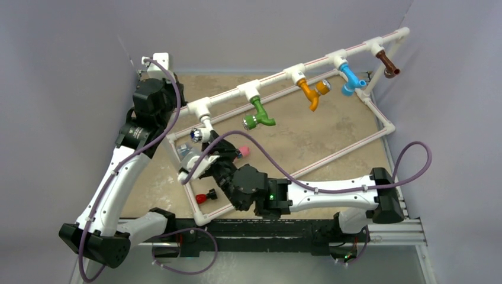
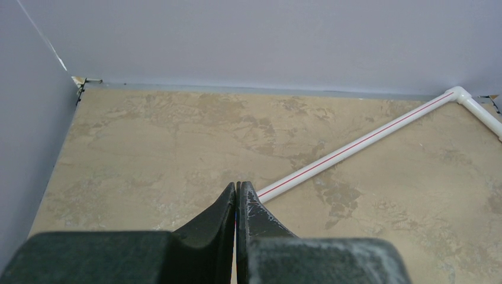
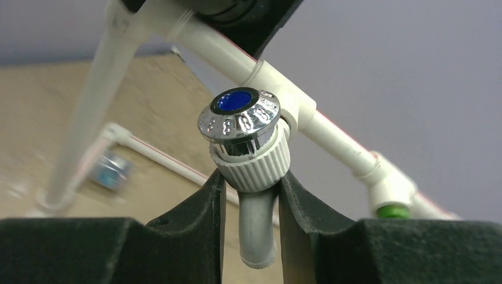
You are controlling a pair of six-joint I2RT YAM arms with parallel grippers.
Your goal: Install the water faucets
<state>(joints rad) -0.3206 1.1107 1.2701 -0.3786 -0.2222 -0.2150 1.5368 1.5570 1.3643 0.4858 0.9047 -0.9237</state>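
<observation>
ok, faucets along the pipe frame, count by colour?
white faucet: 1, gripped by the right end effector
green faucet: 1
orange faucet: 1
blue faucet: 1
brown faucet: 1
total: 5

top: high, rear, facing down | left wrist: low, forward | right wrist: close, upward | shared: likely pipe frame (image 1: 272,81)

No legible text or brand, chrome knob (image 3: 240,115) of white faucet (image 3: 254,171) embossed with 8-like marks, meaning unclear
</observation>
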